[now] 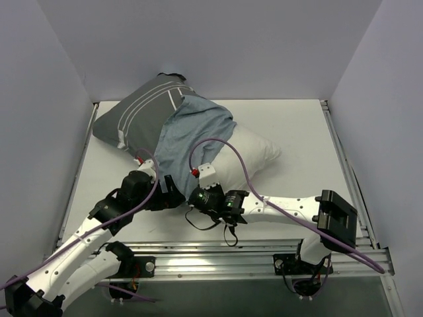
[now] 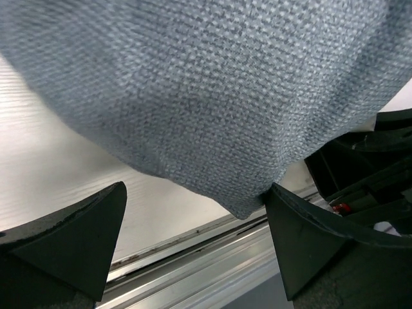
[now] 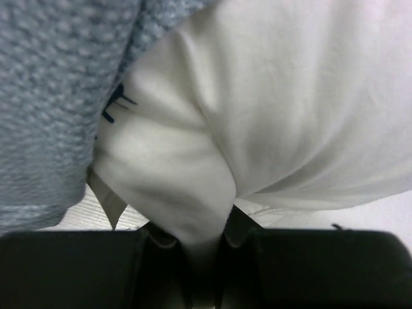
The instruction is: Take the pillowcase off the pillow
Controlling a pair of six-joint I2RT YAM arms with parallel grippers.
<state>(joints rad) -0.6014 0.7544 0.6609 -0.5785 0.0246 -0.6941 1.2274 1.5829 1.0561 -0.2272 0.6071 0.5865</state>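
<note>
The pillowcase (image 1: 142, 112) lies at the back left, dark grey with white stripes. Its blue-grey inner side (image 1: 192, 132) is turned back over the middle of the white pillow (image 1: 254, 152), whose right end lies bare. My right gripper (image 1: 198, 191) is at the pillow's near corner and is shut on a fold of the white pillow (image 3: 203, 238). My left gripper (image 1: 168, 195) is just left of it and open (image 2: 193, 238). The blue-grey pillowcase edge (image 2: 219, 109) hangs between the fingers and touches one fingertip (image 2: 302, 238), but is not pinched.
The white table (image 1: 297, 132) has grey walls at the back and both sides. A metal rail (image 1: 264, 254) runs along the near edge and shows under my left gripper (image 2: 212, 257). Purple cables loop over both wrists.
</note>
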